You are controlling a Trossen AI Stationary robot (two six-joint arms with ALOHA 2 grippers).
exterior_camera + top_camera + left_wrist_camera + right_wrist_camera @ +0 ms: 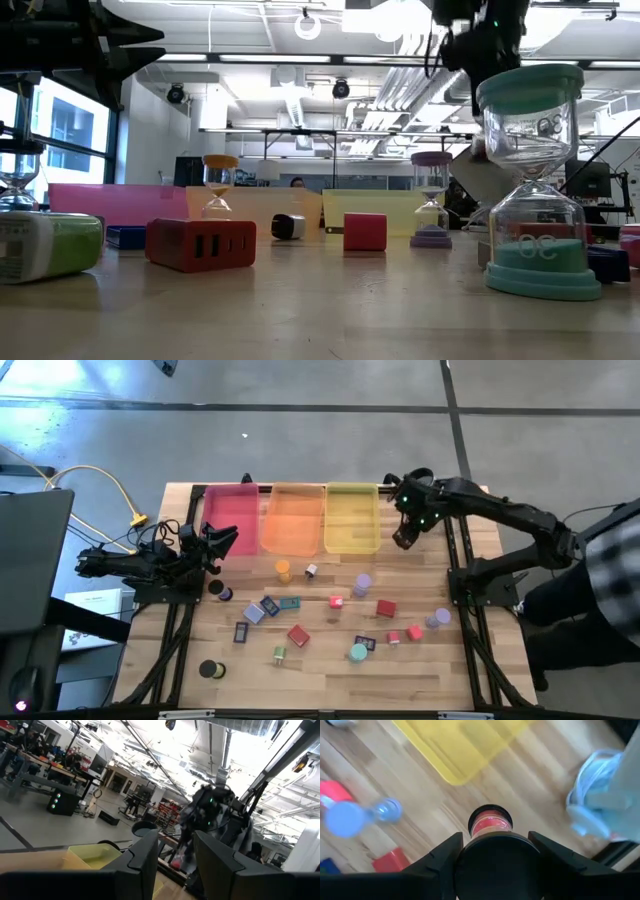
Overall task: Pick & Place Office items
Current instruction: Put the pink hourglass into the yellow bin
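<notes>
Right claw (496, 851) clamped on a black-capped sand timer (490, 822), raised beside the yellow tray (351, 518).

Timer's long axis points away from the claw, down toward the counter (320, 675). Yellow tray lies just beside it, toward the left arm; judged the drop target. Left claw (225, 540) waits with fingers apart near the pink tray (230, 515). Other office items (300, 635) lie scattered mid-counter.
</notes>
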